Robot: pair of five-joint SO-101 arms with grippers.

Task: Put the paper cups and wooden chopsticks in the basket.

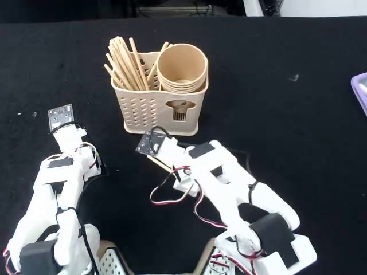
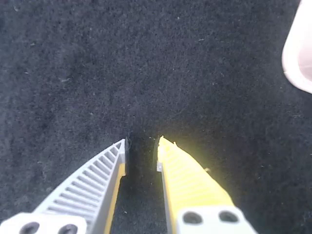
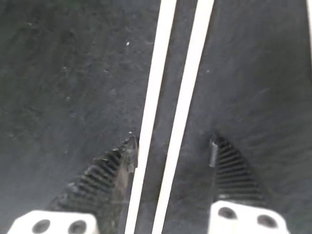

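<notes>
The beige basket (image 1: pixel 150 109) stands at the back middle of the black table. One compartment holds several wooden chopsticks (image 1: pixel 123 62), the other a stack of paper cups (image 1: pixel 182 67). In front of the basket my right gripper (image 1: pixel 150 143) is down at the table over a loose pair of chopsticks (image 1: pixel 161 164). In the right wrist view that gripper (image 3: pixel 171 144) is open, with both chopsticks (image 3: pixel 156 73) lying on the cloth between its fingers, one close against a fingertip (image 3: pixel 130 148). My left gripper (image 1: pixel 60 117) sits left of the basket; its fingers (image 2: pixel 117 156) are a narrow gap apart with nothing between them.
A purple object (image 1: pixel 360 91) pokes in at the table's right edge. A pale rounded corner (image 2: pixel 300 53) shows at the edge of the left wrist view. Bare black cloth lies right of the basket and between the arms.
</notes>
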